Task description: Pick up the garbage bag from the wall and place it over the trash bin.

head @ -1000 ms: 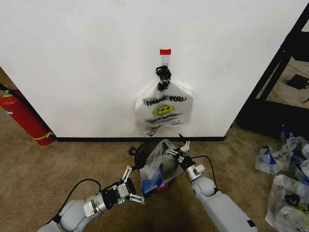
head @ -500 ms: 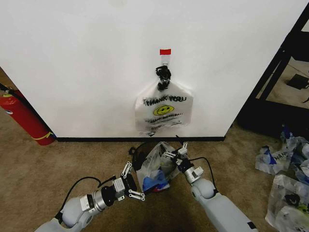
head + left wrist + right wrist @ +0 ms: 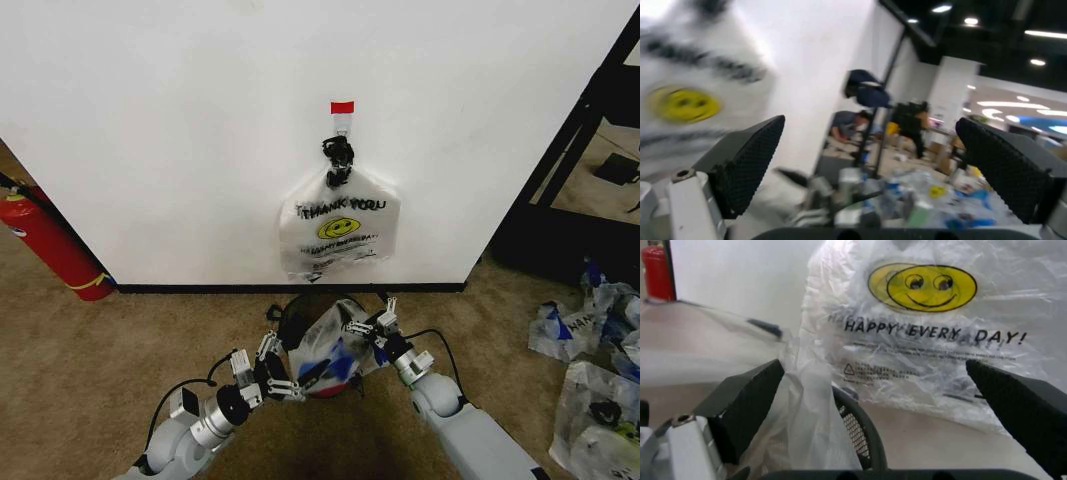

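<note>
Garbage bag [image 3: 330, 352] slumped across trash bin [image 3: 296, 318]

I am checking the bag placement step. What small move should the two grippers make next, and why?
Probably spread the garbage bag wider and draw it down around the trash bin. The left gripper and right gripper flank the bin with fingers open, while the bag sits bunched on top, with bare rim showing toward the wall.
</note>
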